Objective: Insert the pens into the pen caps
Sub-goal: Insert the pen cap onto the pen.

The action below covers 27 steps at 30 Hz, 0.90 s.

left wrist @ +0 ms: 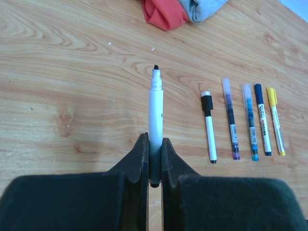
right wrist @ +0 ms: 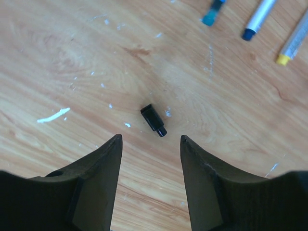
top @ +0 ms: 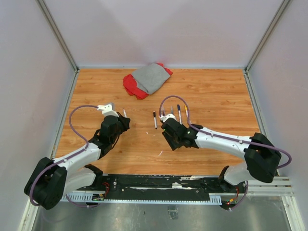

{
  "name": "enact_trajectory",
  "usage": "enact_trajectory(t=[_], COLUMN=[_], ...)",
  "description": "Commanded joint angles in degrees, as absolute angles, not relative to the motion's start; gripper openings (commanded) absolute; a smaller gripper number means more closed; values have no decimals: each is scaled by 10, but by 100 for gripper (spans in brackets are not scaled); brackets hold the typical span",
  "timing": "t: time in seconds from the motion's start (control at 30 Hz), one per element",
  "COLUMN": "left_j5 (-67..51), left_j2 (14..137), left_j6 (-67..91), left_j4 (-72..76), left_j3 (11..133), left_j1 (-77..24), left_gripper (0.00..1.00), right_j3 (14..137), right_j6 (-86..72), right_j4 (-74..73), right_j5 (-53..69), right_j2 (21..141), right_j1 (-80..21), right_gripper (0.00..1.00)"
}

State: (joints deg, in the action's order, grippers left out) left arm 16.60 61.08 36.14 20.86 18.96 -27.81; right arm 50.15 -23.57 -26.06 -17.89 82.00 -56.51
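- The left claw is clamped on the rear end of a white pen. The pen's bare dark tip points away over the table.
- The right claw stands wide with nothing in it. It hovers over a black cap that lies askew on the table just beyond its fingertips.
- The step in hand appears to be picking up this cap for the held pen.
- The next move calls for lowering the jaws either side of the cap, turning the wrist to suit its slant, then closing gently. The cap is small and may skid.
- Beyond, five other pens lie in a row, seemingly capped. Crumpled cloths sit at the table's far edge.
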Motion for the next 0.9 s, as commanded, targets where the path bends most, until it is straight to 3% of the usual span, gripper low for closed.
enact_trajectory(t=[0.0, 0.2, 0.87], left_j5=[164, 158, 160], left_j2=[615, 623, 625], left_j6=[359, 360, 359], left_j4=[226, 228, 227], left_j3=[207, 208, 209], left_j1=[-274, -274, -274], left_gripper=[1, 0, 1], right_j3=[497, 528, 581], right_j6=[-82, -14, 40], right_j4=[-256, -276, -312], right_j5=[-78, 42, 66], right_j2=[808, 859, 955], right_j1=[-539, -496, -462], right_gripper=[51, 47, 38])
